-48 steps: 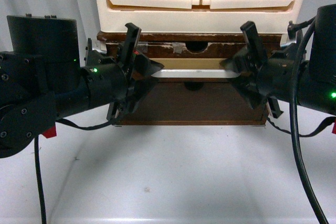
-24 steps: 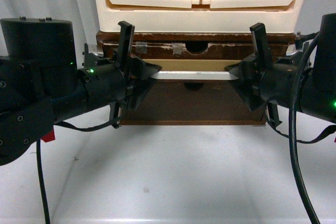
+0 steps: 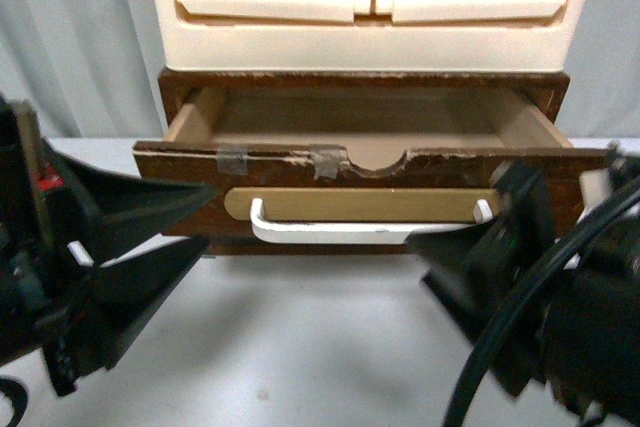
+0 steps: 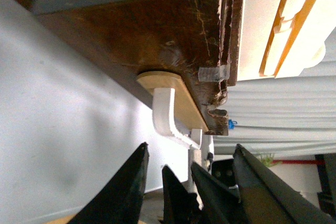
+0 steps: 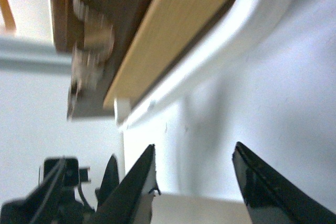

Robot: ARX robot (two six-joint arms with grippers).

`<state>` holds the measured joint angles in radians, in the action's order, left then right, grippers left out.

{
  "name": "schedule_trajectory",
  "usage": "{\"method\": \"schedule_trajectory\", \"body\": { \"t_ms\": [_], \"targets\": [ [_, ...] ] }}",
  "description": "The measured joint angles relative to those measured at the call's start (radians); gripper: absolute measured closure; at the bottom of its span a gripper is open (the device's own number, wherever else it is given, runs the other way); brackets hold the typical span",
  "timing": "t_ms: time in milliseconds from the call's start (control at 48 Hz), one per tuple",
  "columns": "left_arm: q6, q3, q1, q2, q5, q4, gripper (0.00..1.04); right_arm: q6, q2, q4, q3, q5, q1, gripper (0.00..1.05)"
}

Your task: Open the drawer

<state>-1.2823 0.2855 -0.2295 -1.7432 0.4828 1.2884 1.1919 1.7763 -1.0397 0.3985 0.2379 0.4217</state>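
The dark-brown wooden drawer [image 3: 300, 162] stands pulled out, its inside bare. Its chipped top edge has a half-round notch and tape bits. The white bar handle [image 3: 360, 231] sits on a tan oval plate [image 3: 365, 204]. My left gripper [image 3: 208, 217] is open and empty, just left of the handle's end and apart from it. My right gripper [image 3: 470, 237] is open and empty at the handle's right end. The left wrist view shows the handle [image 4: 165, 116] beyond the open left gripper [image 4: 190, 148]. The right wrist view is blurred, with the handle [image 5: 210, 56] beyond the open right gripper [image 5: 194, 148].
A cream plastic drawer unit [image 3: 370, 7] stands on top of the wooden case. The white tabletop [image 3: 300, 347] lies below and in front of the drawer. Grey curtain hangs behind.
The drawer has slid out toward me from nearly closed to open. Both grippers have drawn back toward the camera and now sit off the handle's ends.
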Motion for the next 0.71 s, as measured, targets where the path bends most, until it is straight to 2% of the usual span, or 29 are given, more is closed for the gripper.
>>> {"method": "schedule_trajectory", "body": {
  "t_ms": [21, 62, 104, 125, 146, 167, 188, 208, 229, 271, 417, 479, 542, 625, 708],
  "targets": [
    [0.010, -0.044, 0.004, 0.043, -0.004, -0.013, 0.47, -0.026, -0.040, 0.028, -0.019, 0.005, 0.026, 0.52],
    [0.039, -0.098, 0.021, 0.149, 0.005, -0.121, 0.28, -0.074, -0.120, 0.129, -0.021, 0.002, 0.006, 0.32],
    [0.105, -0.147, 0.077, 0.349, 0.018, -0.274, 0.08, -0.106, -0.167, 0.117, -0.029, 0.003, -0.003, 0.12],
    [0.135, -0.165, 0.093, 0.452, 0.027, -0.330, 0.06, -0.129, -0.151, 0.084, -0.034, -0.035, 0.001, 0.05],
    [0.180, -0.172, 0.086, 0.466, -0.032, -0.268, 0.10, -0.261, -0.083, -0.102, -0.070, -0.225, 0.034, 0.13],
    [0.362, -0.203, 0.023, 0.420, -0.256, -0.098, 0.20, -0.467, -0.068, -0.186, -0.139, -0.397, 0.036, 0.24],
    [0.540, -0.245, 0.018, 0.425, -0.409, -0.074, 0.29, -0.643, -0.100, -0.226, -0.201, -0.522, 0.002, 0.34],
    [0.751, -0.271, 0.045, 0.488, -0.566, -0.119, 0.40, -0.828, -0.183, -0.241, -0.243, -0.598, -0.061, 0.45],
    [0.946, -0.275, 0.074, 0.573, -0.641, -0.156, 0.51, -0.961, -0.256, -0.251, -0.263, -0.597, -0.094, 0.54],
    [1.149, -0.277, 0.087, 0.704, -0.613, -0.273, 0.71, -1.116, -0.387, -0.238, -0.317, -0.517, -0.132, 0.76],
    [1.242, -0.277, 0.129, 0.893, -0.589, -0.462, 1.00, -1.167, -0.559, -0.113, -0.364, -0.463, -0.205, 1.03],
    [1.249, -0.277, 0.137, 0.961, -0.573, -0.544, 1.03, -1.174, -0.609, -0.077, -0.373, -0.445, -0.219, 1.03],
    [1.261, -0.277, 0.190, 1.043, -0.504, -0.610, 1.03, -1.178, -0.679, -0.019, -0.384, -0.425, -0.240, 1.03],
    [1.264, -0.277, 0.232, 1.104, -0.499, -0.662, 1.03, -1.183, -0.758, 0.051, -0.388, -0.403, -0.261, 1.03],
    [1.264, -0.277, 0.234, 1.154, -0.490, -0.710, 1.03, -1.185, -0.823, 0.109, -0.388, -0.385, -0.277, 1.03]
  ]
}}
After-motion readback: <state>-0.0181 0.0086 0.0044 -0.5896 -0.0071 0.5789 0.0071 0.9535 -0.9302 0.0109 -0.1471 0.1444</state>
